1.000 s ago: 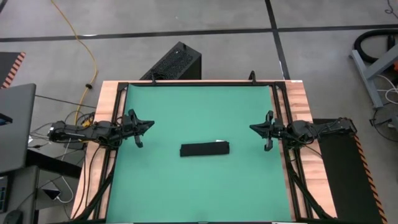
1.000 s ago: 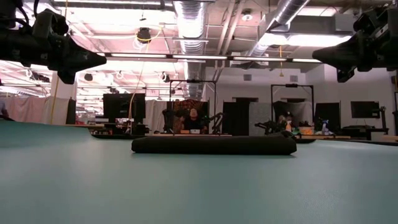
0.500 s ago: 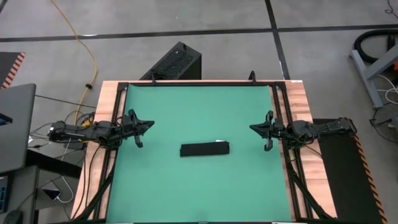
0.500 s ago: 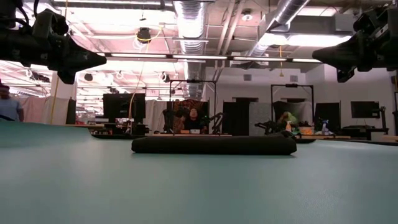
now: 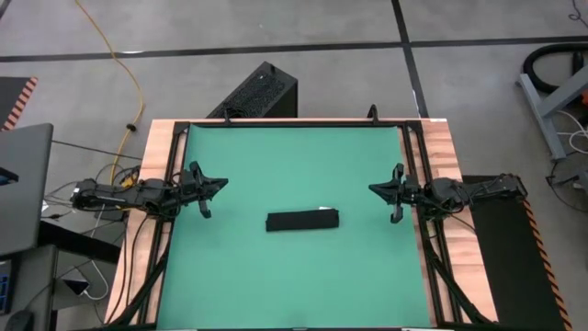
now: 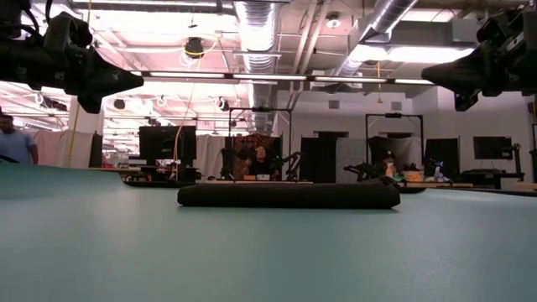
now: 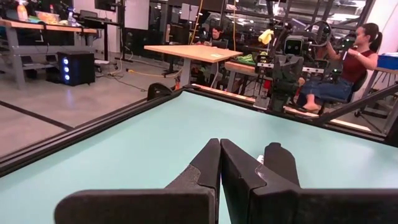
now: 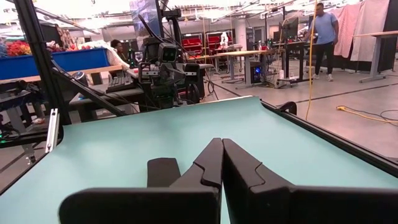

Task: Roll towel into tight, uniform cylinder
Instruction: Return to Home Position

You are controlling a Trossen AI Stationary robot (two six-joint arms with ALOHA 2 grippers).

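Looking at the green mat (image 5: 294, 276), the black towel (image 5: 302, 221) lies near its middle as a neat roll, so I'd say the rolling's done and this is the go-home step. Left gripper (image 7: 220, 152) and right gripper (image 8: 222, 149) are both pinched closed on nothing, raised at the mat's left and right edges, well apart from the towel.

Towel (image 5: 302, 221): soft matt black cloth, between left gripper (image 5: 220, 183) and right gripper (image 5: 375, 188), both matt dark; smooth green mat (image 5: 294, 161), wooden table rim (image 5: 444, 147).
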